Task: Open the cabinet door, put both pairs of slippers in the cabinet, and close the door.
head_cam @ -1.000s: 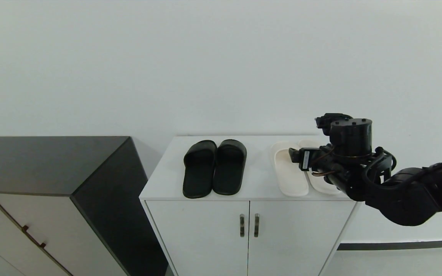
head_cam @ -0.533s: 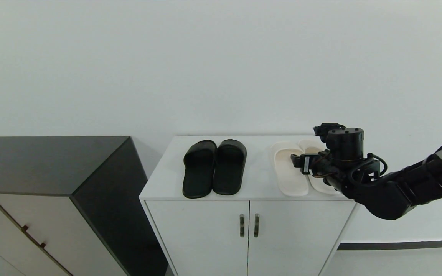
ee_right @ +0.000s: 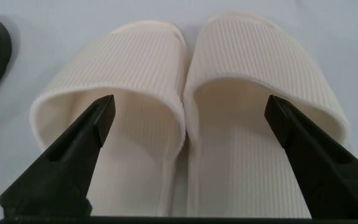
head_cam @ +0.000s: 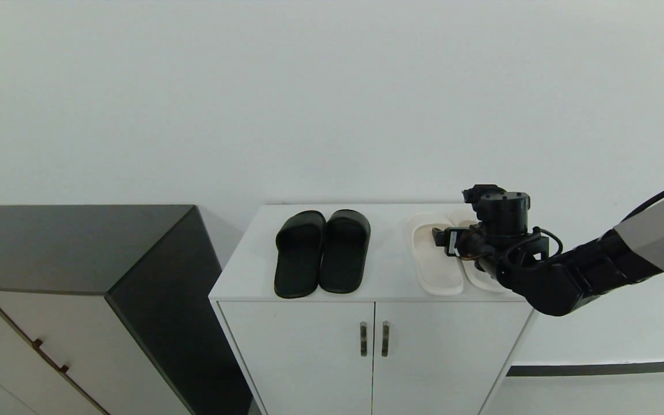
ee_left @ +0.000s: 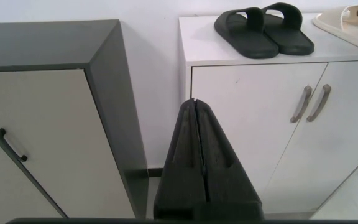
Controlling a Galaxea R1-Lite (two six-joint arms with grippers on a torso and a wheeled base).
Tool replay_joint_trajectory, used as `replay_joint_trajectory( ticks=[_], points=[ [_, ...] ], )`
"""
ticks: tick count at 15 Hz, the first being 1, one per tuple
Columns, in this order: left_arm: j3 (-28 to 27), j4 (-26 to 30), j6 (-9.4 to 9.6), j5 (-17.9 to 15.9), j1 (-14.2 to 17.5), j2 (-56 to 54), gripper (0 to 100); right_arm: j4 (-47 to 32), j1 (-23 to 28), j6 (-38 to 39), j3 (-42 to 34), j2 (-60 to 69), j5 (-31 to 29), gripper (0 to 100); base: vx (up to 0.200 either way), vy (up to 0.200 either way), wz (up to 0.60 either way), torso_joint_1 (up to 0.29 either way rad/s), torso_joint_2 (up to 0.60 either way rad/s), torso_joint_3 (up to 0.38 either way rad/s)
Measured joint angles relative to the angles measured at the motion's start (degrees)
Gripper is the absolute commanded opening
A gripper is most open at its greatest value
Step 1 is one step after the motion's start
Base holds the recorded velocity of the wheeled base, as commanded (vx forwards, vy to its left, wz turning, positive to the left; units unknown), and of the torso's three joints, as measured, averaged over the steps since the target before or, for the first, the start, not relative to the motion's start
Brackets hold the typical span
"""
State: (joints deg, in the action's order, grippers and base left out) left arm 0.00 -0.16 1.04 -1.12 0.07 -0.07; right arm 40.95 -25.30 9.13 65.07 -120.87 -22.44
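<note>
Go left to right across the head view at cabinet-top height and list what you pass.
In order: dark cabinet → black slippers → cream slippers.

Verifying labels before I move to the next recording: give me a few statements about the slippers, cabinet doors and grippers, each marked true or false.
1. The cabinet doors are both shut. True.
2. The black slippers are inside the cabinet. False: they lie on the cabinet top.
3. The right gripper is open at the white slippers. True.
4. The left gripper is open. False: its fingers are pressed together.
</note>
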Motion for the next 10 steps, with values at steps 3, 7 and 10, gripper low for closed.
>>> replay_joint_trajectory(
  ticks=[3,7,10],
  points=[
    [0.0,0.0,0.02,0.0,0.0,0.0,0,-0.1,0.3,0.0,2.8,-2.6,-0.1,0,0.000,0.000,0.00,0.000,0.00,0.000],
    [0.0,0.0,-0.09,0.0,0.0,0.0,0,-0.1,0.4,-0.1,5.5,-5.2,-0.4,0,0.000,0.000,0.00,0.000,0.00,0.000],
    [0.0,0.0,-0.49,0.0,0.0,0.0,0,0.0,0.4,-1.3,6.4,-6.0,-0.6,0,0.000,0.000,0.00,0.000,0.00,0.000]
  ],
)
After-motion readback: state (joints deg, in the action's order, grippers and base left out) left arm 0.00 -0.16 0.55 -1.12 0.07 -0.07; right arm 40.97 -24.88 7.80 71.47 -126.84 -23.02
